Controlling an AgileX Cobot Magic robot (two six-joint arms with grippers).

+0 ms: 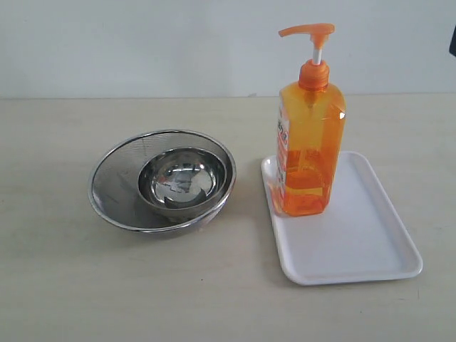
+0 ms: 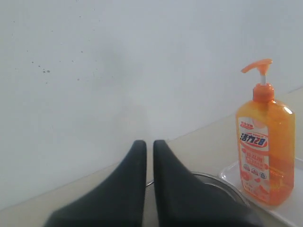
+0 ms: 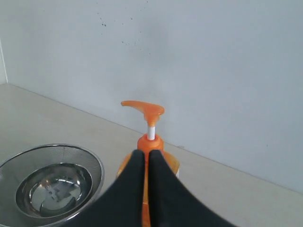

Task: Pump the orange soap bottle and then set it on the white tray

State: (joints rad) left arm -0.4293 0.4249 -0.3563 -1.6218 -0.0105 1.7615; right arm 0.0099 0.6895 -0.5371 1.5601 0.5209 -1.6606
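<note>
The orange soap bottle (image 1: 308,135) stands upright on the far left corner of the white tray (image 1: 360,246), its pump head (image 1: 308,30) raised on the white stem. The left wrist view shows the orange soap bottle (image 2: 265,142) off to one side on the white tray (image 2: 227,172), with my left gripper (image 2: 146,143) shut and empty, well away from it. My right gripper (image 3: 143,152) is shut with nothing in it, held up well away from the orange soap bottle (image 3: 154,142). Neither gripper shows in the exterior view.
A steel mesh bowl (image 1: 114,182) with a smaller steel bowl (image 1: 182,182) inside it sits left of the tray. A pale wall runs along the back of the beige table (image 1: 64,285).
</note>
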